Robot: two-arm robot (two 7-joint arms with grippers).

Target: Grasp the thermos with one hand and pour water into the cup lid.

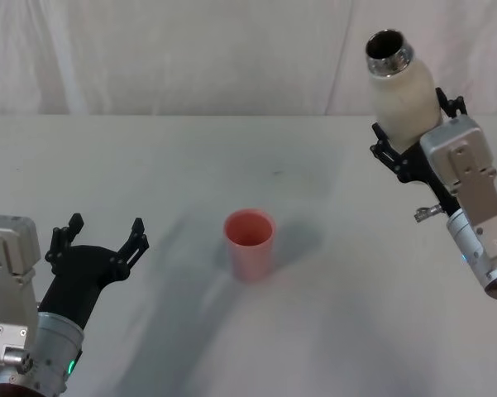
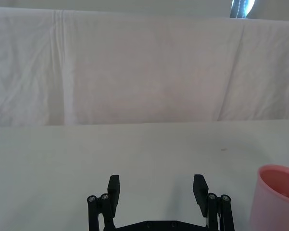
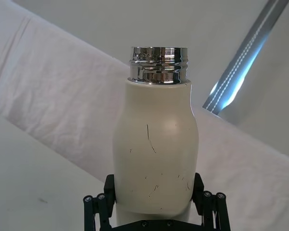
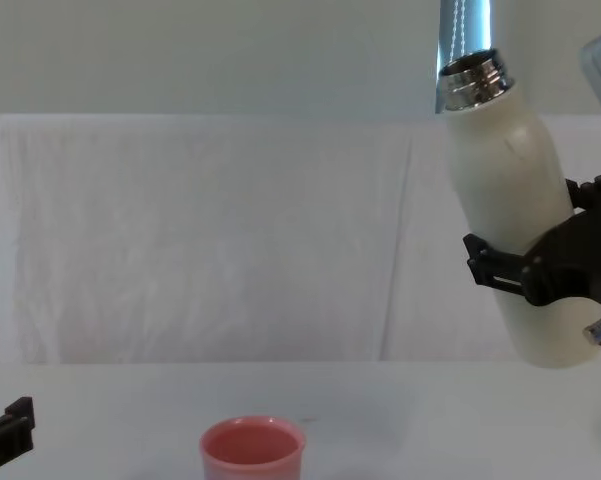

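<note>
The cream-white thermos (image 1: 403, 91) hangs high above the table at the right, tilted slightly left, its open steel neck (image 4: 471, 78) uppermost. My right gripper (image 1: 413, 142) is shut on its lower body, black fingers on both sides (image 3: 204, 202). The pink cup lid (image 1: 249, 243) stands upright in the middle of the table, well to the left of and below the thermos (image 4: 510, 220). My left gripper (image 1: 99, 236) rests open near the table's left front, left of the cup lid (image 2: 276, 197), with nothing between its fingers (image 2: 113, 188).
The table (image 1: 149, 165) has a bare white top, with a white draped backdrop (image 4: 200, 240) behind it. A strip of bright window shows behind the thermos.
</note>
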